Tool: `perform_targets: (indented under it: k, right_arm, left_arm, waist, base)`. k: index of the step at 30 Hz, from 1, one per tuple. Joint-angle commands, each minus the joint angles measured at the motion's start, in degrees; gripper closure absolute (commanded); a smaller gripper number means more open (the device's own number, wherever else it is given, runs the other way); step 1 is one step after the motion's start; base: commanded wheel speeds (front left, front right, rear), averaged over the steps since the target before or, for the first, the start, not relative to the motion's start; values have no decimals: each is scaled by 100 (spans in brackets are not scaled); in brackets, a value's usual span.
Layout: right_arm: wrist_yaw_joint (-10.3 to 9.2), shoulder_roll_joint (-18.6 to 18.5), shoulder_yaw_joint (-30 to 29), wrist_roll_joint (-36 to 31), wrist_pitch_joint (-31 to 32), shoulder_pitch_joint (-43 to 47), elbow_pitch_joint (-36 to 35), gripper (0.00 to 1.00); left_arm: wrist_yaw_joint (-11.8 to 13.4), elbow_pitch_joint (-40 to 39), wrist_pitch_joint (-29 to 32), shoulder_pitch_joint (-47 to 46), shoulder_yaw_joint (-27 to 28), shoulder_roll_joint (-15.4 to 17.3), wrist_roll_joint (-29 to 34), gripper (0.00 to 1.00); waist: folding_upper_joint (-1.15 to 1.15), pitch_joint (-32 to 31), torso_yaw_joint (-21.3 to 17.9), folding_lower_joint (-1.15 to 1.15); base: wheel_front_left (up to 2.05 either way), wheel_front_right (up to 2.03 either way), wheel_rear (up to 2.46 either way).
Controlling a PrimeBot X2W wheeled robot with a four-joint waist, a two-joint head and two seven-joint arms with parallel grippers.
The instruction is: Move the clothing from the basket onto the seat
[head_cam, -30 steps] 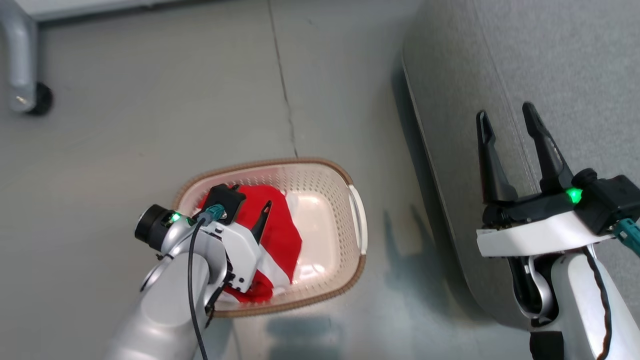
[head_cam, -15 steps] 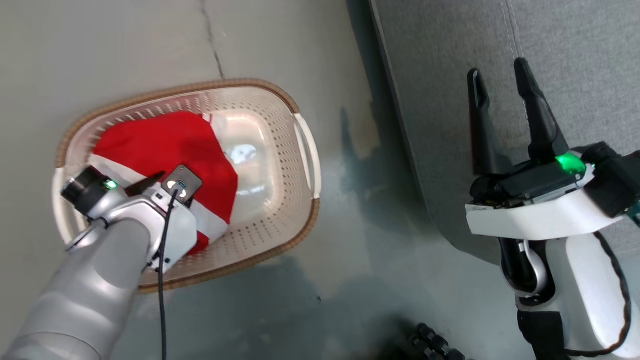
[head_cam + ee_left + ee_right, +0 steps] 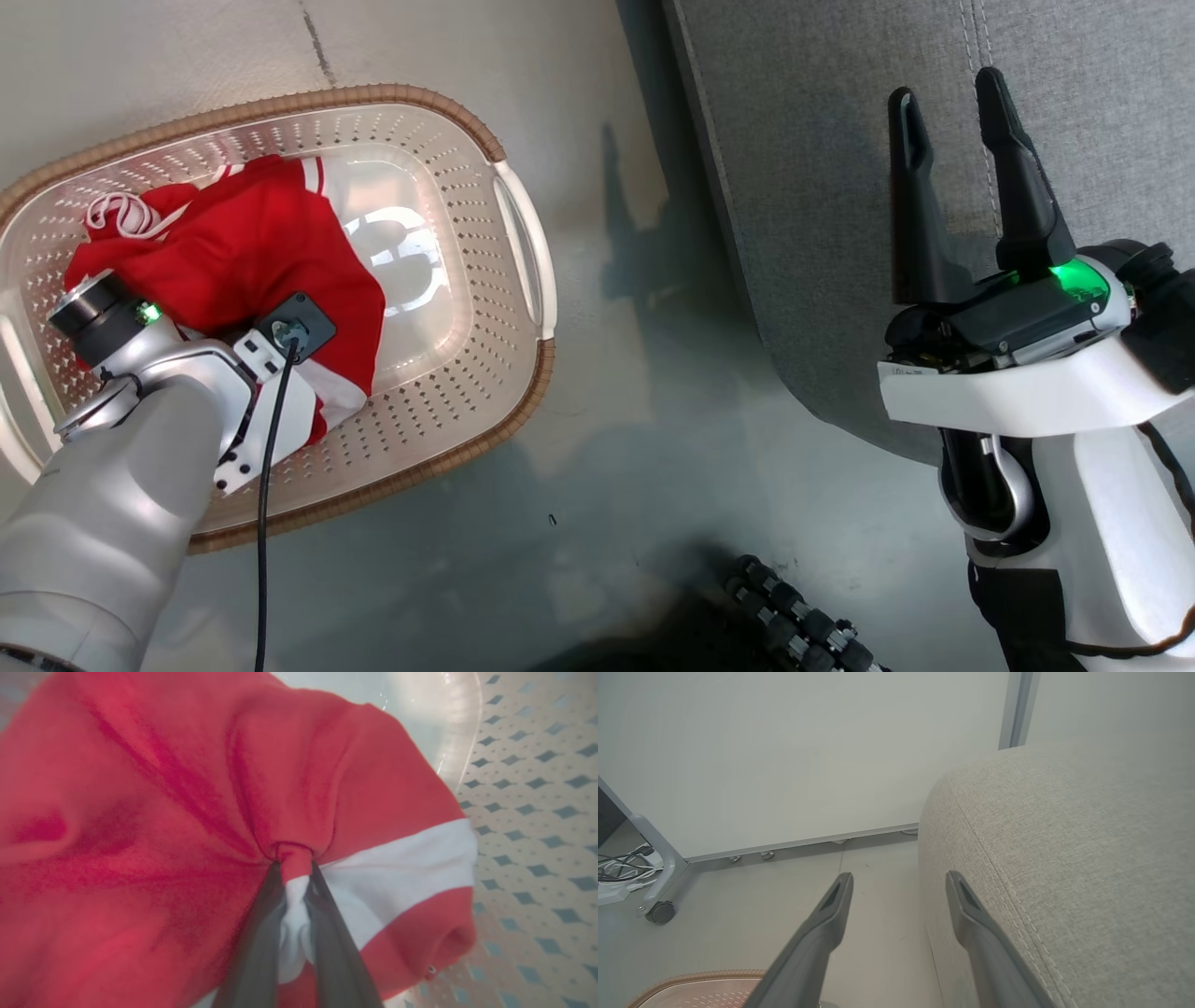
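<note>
Left side: the basket [image 3: 401,94] stands on a smooth pale grey floor [image 3: 607,448], glossy enough to carry reflections and shadows. A thin joint line [image 3: 317,33] runs across the floor at the far side of the basket. The clothing [image 3: 243,252] lies bunched inside the basket, toward its left half, with a white drawstring [image 3: 117,215] at its far-left edge. The right part of the basket bottom is bare and shiny.

The left gripper [image 3: 294,864] is down in the basket, its fingers pressed together and pinching a fold of the red and white fabric. The cloth puckers into creases around the pinch point.

Centre: bare floor separates the basket from the seat; the two do not touch. A dark ribbed part [image 3: 794,616] shows at the near edge; its identity cannot be determined.

Right side: the seat [image 3: 822,187] is grey woven upholstery with a rounded corner and a stitched seam. The right gripper [image 3: 945,86] hovers over the seat edge, fingers spread apart, holding nothing.

Room, from the right wrist view: a plain white wall panel [image 3: 784,756] on small feet meets the floor at the far side. To its left stand a grey frame leg on a black caster [image 3: 658,912] and loose cables [image 3: 616,868].
</note>
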Motion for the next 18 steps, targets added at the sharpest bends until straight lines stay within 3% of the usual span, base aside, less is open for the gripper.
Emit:
perform_targets:
  k: [1, 11, 18]
  right_arm:
    - [11, -15, -54, -8, -36, -96, 35, 0]
    - [11, -20, -228, -392, -35, 98, 275, 0]
    - [11, -23, -395, -759, -31, 384, 483, 0]
  left_arm:
    - [-3, 6, -117, -185, -43, 6, -54, 100]
    - [34, -210, -1074, 71, 377, -506, -828, 100]
    - [95, -622, -1354, 571, 881, -816, -1515, 100]
  waist:
    - [0, -36, 51, 0]
    - [0, -837, 595, 0]
    - [0, -1572, 1055, 0]
  base:
    - [0, 0, 0]
    - [0, 0, 0]
    - [0, 0, 0]
